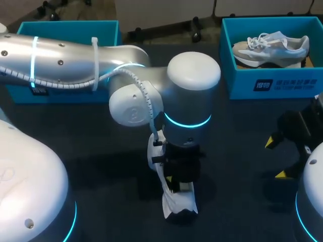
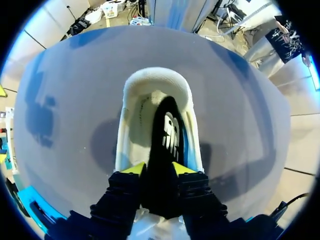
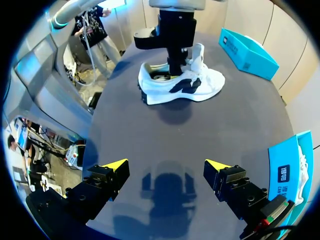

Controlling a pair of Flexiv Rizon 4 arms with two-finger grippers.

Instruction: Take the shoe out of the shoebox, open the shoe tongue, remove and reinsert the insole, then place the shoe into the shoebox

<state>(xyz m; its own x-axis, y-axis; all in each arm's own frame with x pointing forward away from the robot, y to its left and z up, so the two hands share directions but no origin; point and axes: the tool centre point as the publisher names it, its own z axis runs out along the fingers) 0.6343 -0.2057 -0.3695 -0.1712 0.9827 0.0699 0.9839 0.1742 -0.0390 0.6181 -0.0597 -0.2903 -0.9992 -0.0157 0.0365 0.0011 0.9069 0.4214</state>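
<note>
White shoe w/ dark side logo (image 3: 180, 85) is set on its sole mid dark desk (image 1: 237, 151), under the silver left arm (image 1: 75, 60). Left jaws are clenched on a black insole (image 2: 167, 145), which runs from between the yellow tips down into the shoe's opening. Right jaws are held released above bare desk, well apart from the shoe. A 2nd, grey-white sneaker (image 1: 272, 46) is seen inside the teal cardboard shoebox (image 1: 282, 83) at far right.

Shoe (image 2: 157, 80) knit cloth (matt); table (image 1: 237, 151) smooth, matt; left arm (image 1: 65, 58) glossy metal.
</note>
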